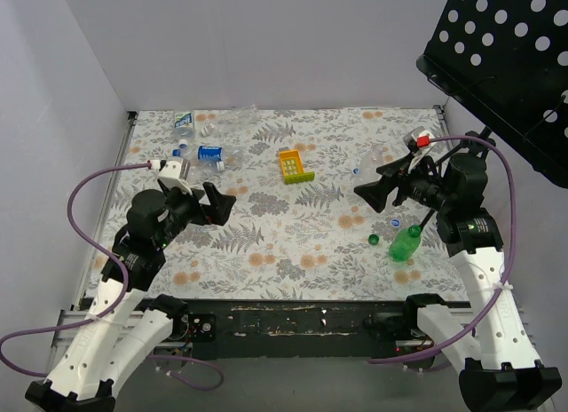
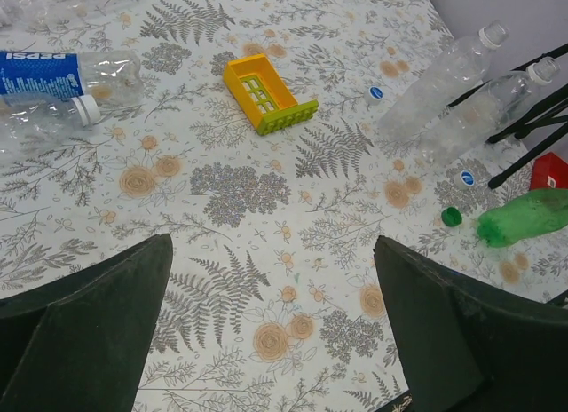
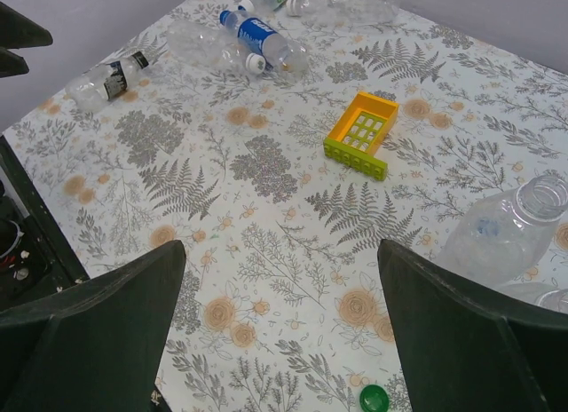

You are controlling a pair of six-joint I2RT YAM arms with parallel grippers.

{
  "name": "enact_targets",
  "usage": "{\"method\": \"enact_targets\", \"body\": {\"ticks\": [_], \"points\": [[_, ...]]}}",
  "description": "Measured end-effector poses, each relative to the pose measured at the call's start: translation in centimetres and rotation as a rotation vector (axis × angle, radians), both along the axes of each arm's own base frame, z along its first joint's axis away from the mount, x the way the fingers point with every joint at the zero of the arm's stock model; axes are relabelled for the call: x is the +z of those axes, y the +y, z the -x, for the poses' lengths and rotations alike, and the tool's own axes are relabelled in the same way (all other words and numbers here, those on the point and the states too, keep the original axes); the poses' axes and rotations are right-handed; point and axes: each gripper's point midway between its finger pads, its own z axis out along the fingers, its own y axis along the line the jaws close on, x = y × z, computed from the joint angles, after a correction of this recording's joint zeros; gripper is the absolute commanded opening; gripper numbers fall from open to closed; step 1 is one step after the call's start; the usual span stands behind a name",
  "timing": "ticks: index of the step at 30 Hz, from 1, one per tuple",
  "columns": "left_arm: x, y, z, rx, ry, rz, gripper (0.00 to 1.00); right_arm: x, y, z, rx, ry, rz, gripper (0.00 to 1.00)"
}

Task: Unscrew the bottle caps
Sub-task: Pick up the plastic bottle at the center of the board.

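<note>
Beyond the left jaws, which stand spread wide with nothing between them above the flowered worktop (image 1: pixel 266 243), a group of bottles lies on its side at the far left. Nearest those jaws is a blue-labelled bottle (image 1: pixel 206 153) with a blue cap (image 3: pixel 224 18) on its neck. Just beside it lies a clear bottle (image 3: pixel 209 46) wearing a white cap (image 3: pixel 256 64). A third bottle with a dark label (image 3: pixel 111 79) rests well to the left of them. More clear bottles lie against the back wall, too crumpled together to count.

Ahead of both pairs of jaws and between them, a small yellow crate (image 1: pixel 295 165) sits alone on the cloth.

Right of it, the right jaws are likewise spread wide and grip nothing. Just beside their right finger lies an uncapped clear bottle (image 3: pixel 506 230), its neck open. On the near side of these jaws, toward the arm bases, a green bottle (image 1: pixel 406 243) lies tilted, with a loose green cap (image 1: pixel 374 240) just beside its neck and a loose blue-and-white cap (image 1: pixel 395 223) close by.
</note>
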Motion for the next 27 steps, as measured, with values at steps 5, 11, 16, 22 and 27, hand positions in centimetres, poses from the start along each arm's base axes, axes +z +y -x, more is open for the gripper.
{"method": "enact_targets", "body": {"ticks": [5,11,16,22,27], "points": [[-0.2,0.3,-0.3,0.012,-0.013,-0.026,0.98,-0.2,0.1,-0.1,0.007,0.011,-0.001,0.97],[-1.3,0.7,-1.2,0.033,-0.018,-0.068,0.98,-0.3,0.3,-0.2,0.024,0.017,-0.005,0.97],[-2.7,1.3,-2.9,0.075,-0.002,-0.141,0.98,-0.3,1.4,1.2,0.195,-0.099,0.057,0.98],[-6.3,2.5,-6.0,0.124,0.049,-0.332,0.98,-1.6,2.5,3.5,0.431,-0.224,0.13,0.98],[-10.1,3.8,-9.1,0.109,0.1,-0.552,0.98,-2.7,2.8,4.0,0.519,-0.271,0.155,0.97]]}}
